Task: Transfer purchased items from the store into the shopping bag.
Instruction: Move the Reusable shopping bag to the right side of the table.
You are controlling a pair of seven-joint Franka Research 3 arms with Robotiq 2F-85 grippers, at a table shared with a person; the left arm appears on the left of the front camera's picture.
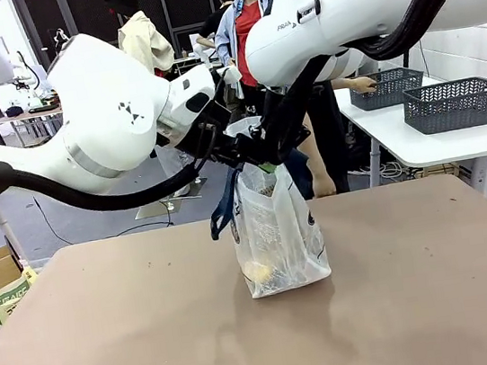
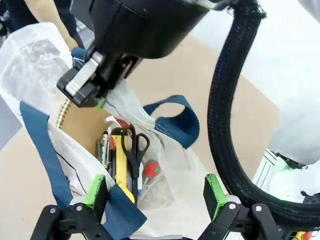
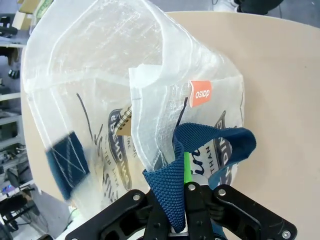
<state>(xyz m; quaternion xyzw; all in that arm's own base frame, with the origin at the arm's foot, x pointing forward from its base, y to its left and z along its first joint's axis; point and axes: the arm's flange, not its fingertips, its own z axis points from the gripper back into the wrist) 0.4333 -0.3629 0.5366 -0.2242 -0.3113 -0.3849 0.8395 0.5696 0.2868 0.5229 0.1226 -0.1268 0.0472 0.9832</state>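
Shopping bag [image 1: 278, 232]: upright on the table [image 1: 112, 346], mouth up between my two arms.
Right pincer [image 3: 185, 175]: mine, clamped on a navy strap handle [image 3: 200, 137].
Left pincer [image 2: 154, 192]: fingers apart over the bag mouth; other strap [image 2: 45, 150] lies against one pad.
Contents: black-handled scissors [image 2: 134, 147] and a yellow-bodied tool [image 2: 121, 167] inside the bag.

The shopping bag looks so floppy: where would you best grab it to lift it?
By a navy strap handle, from above: the straps flop outward at the rim of the shopping bag, whose thin walls crumple. The right gripper pinches one strap just so.
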